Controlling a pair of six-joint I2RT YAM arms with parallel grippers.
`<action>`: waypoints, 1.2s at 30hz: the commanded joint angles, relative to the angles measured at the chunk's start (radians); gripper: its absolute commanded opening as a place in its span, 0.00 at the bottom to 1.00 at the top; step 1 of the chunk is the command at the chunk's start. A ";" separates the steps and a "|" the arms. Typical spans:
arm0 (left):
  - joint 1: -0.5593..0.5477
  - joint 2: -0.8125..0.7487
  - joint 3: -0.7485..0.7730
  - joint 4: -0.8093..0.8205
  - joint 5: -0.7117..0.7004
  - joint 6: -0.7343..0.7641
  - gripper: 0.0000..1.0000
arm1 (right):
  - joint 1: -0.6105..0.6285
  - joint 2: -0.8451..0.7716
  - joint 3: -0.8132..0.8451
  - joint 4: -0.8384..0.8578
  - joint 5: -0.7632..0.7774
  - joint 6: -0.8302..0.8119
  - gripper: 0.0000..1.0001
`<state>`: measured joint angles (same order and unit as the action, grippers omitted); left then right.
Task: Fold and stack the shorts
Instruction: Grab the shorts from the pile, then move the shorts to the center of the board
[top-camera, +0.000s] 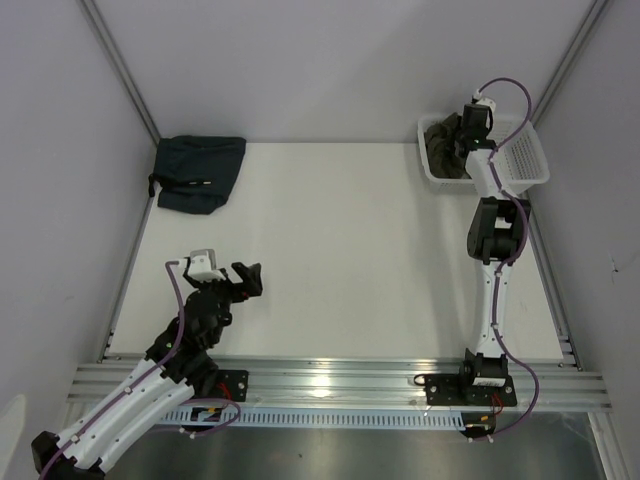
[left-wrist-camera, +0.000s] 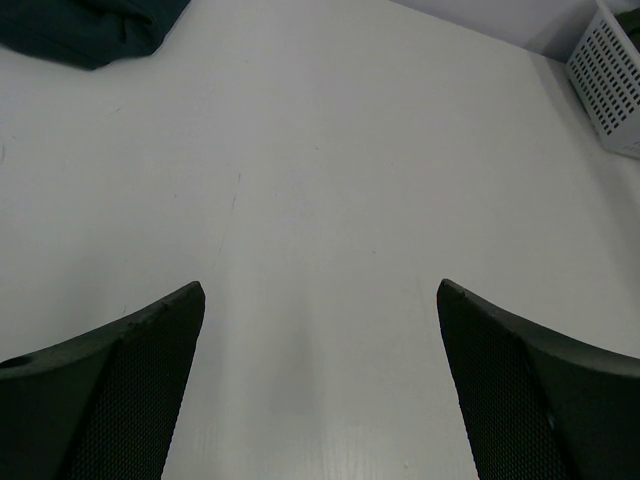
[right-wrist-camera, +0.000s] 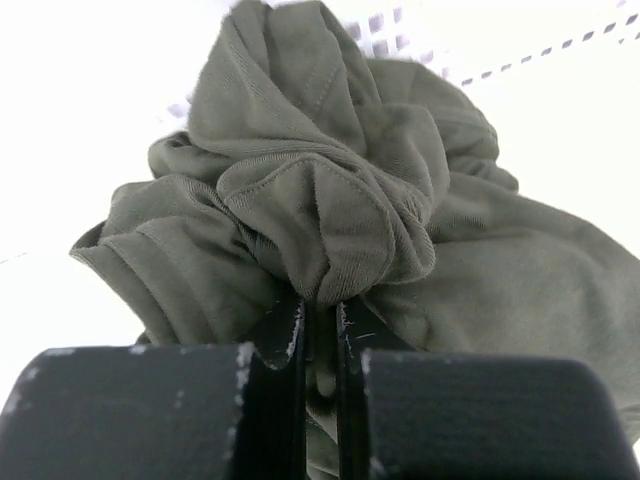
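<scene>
R pincer (right-wrist-camera: 320, 318) tight on bunched olive shorts (right-wrist-camera: 330, 200) in basket (top-camera: 527, 160); L pincer (left-wrist-camera: 320, 288) spread.

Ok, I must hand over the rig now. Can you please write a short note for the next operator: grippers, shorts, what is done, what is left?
Right gripper: shut on a fold of the olive shorts, inside the white basket at the far right corner.
Left gripper: open, empty, above the table, near left.
A dark folded garment lies at the far left corner.
Done: shorts gripped.
Left: lift them out, spread, fold, stack.
</scene>
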<state>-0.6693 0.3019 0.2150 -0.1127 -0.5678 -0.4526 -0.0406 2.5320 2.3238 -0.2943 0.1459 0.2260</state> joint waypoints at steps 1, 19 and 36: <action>-0.004 0.008 0.003 0.041 0.019 0.023 0.99 | 0.005 -0.111 0.066 0.046 -0.035 -0.023 0.00; -0.004 -0.029 -0.002 0.027 0.034 0.025 0.99 | 0.154 -0.935 -0.227 -0.109 -0.348 -0.043 0.00; -0.004 -0.110 -0.002 -0.039 0.000 0.009 0.99 | 0.599 -1.423 -0.949 -0.272 -0.387 0.180 0.00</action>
<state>-0.6693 0.2222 0.2150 -0.1375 -0.5495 -0.4442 0.5026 1.1351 1.4082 -0.5392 -0.2268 0.3592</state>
